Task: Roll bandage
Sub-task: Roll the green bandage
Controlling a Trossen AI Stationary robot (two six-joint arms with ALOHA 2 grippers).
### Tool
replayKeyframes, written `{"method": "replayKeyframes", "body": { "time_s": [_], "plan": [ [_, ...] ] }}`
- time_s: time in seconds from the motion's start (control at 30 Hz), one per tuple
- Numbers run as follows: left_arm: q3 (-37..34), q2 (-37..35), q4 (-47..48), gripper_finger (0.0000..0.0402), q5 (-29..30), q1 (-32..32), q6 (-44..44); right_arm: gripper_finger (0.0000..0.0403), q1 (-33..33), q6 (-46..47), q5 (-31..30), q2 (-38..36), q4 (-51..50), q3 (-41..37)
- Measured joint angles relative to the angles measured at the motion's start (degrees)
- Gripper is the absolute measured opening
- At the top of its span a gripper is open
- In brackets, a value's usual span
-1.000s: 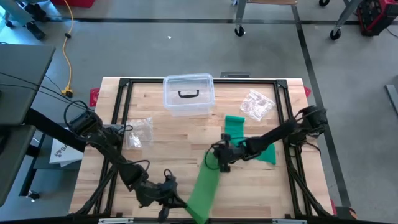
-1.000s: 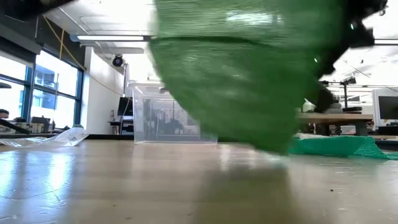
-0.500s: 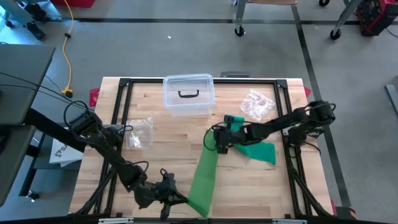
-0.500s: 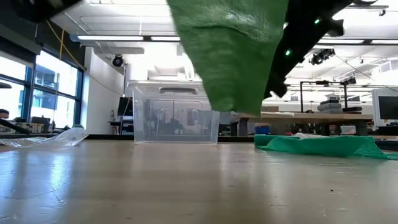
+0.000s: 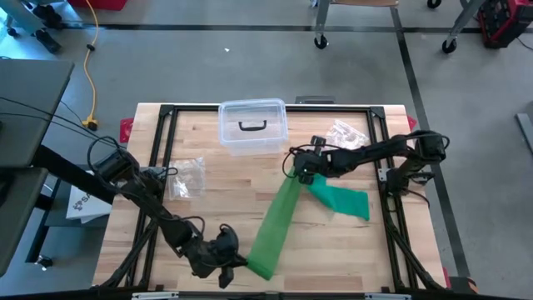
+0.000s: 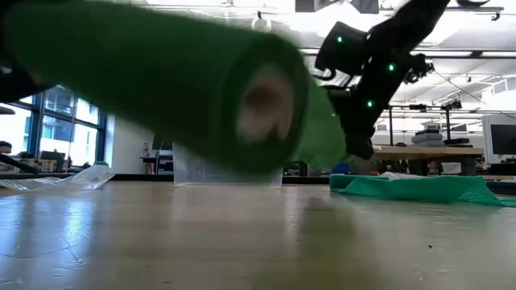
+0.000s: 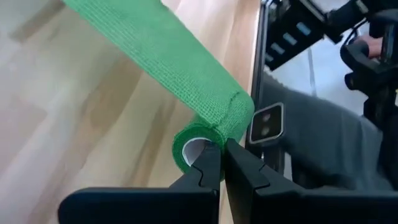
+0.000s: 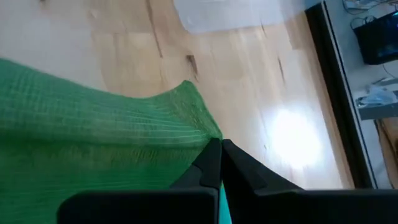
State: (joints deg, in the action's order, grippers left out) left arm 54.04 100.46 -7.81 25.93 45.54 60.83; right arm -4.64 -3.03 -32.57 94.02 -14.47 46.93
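Note:
A green bandage runs as a long strip (image 5: 279,218) across the wooden table. Its rolled end (image 5: 259,267), with a pale hollow core (image 7: 193,149), is near the table's near edge. My left gripper (image 5: 229,260) is shut on this roll (image 6: 161,80). My right gripper (image 5: 298,172) is shut on the strip's far end, above mid-table. It also shows in the low view (image 6: 360,89). A separate teal cloth lies in a flat heap on the table, right of the strip (image 6: 419,188). My left gripper pinches the roll at its open end, on the rim (image 7: 210,144) where the strip leaves the roll. Whether one finger is inside the core cannot be told. The roll is lifted clear of the table, lying about level. My right gripper pinches the strip's edge (image 8: 203,134) between its two fingers, at a bunched corner. The cloth is lifted off the table here. The strip runs from this hold fairly straight toward the roll.
A clear lidded box (image 5: 252,127) stands at the far edge, mid-table. A clear plastic bag (image 5: 187,177) lies at the left, another (image 5: 344,139) at the far right. A black frame (image 5: 162,142) borders the table.
My right gripper has gone toward the table's far edge with the strip's end, by the separate teal cloth. The strip between the two grippers has been drawn out longer and straighter. The roll in my left gripper has turned its open end toward the near edge.

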Motion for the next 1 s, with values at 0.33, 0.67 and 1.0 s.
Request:
{"method": "replayKeyframes", "body": {
  "time_s": [0.33,0.67,1.0],
  "plan": [
    [0.0,3.3,-0.1,0.0001,-8.9,1.6,5.5,0.0,-3.1,-0.1,2.3,0.0,11.3,-4.4],
    [0.0,3.3,2.5,0.0001,-6.6,3.8,7.6,0.0,-6.8,0.2,0.1,0.0,12.4,-4.4],
    [0.0,3.3,6.0,0.0001,2.3,1.0,2.0,0.0,-4.8,-4.3,6.6,0.2,20.1,-4.4]
  ]
}}
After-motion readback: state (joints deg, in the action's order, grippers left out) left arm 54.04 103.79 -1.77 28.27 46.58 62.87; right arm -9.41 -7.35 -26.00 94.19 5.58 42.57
